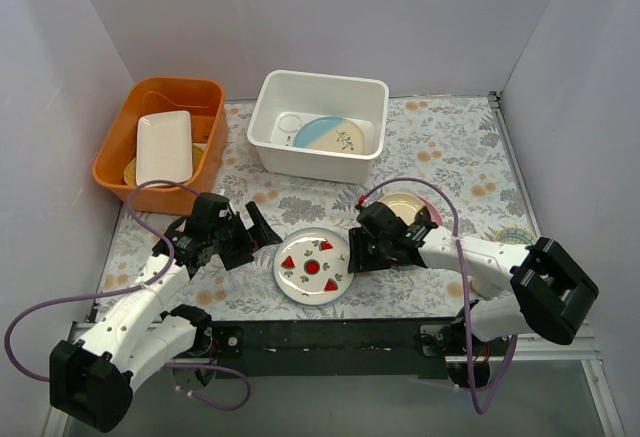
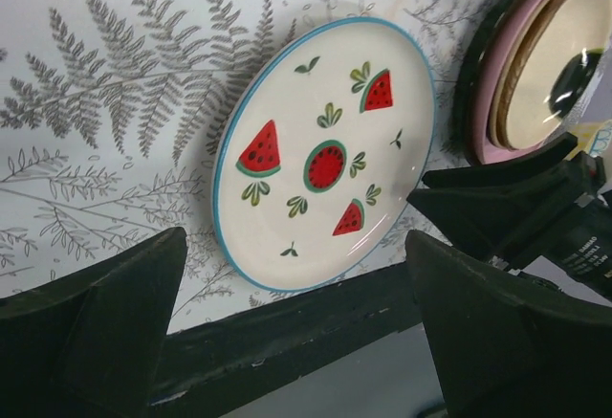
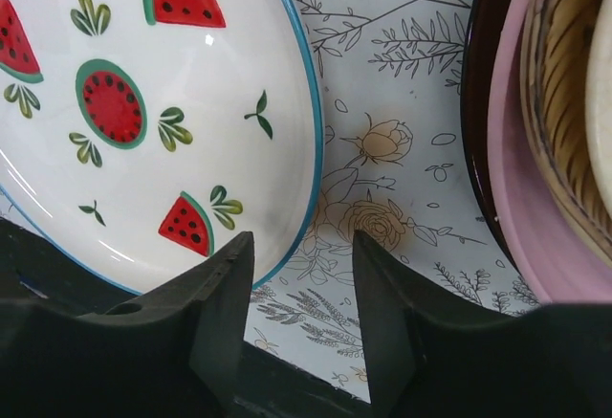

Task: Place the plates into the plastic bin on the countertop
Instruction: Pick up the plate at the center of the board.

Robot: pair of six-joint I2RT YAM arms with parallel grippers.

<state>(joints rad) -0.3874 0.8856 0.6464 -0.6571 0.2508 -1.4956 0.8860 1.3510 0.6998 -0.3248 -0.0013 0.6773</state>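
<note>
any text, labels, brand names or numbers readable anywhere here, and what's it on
On the right end effector, white print in the left wrist view: too small and blurred to read.
On the watermelon plate: pictures only, no words.
In the plastic bin, round mark: no legible text.
Nothing else readable.

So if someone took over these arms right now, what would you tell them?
Left gripper: open, empty, left of the watermelon plate.
Right gripper: open, empty, at that plate's right edge.
Done: one blue-and-cream plate lies in the white bin.
To do: the watermelon plate, flat on the countertop between the grippers, and the stack of plates just beyond the right one.
</note>
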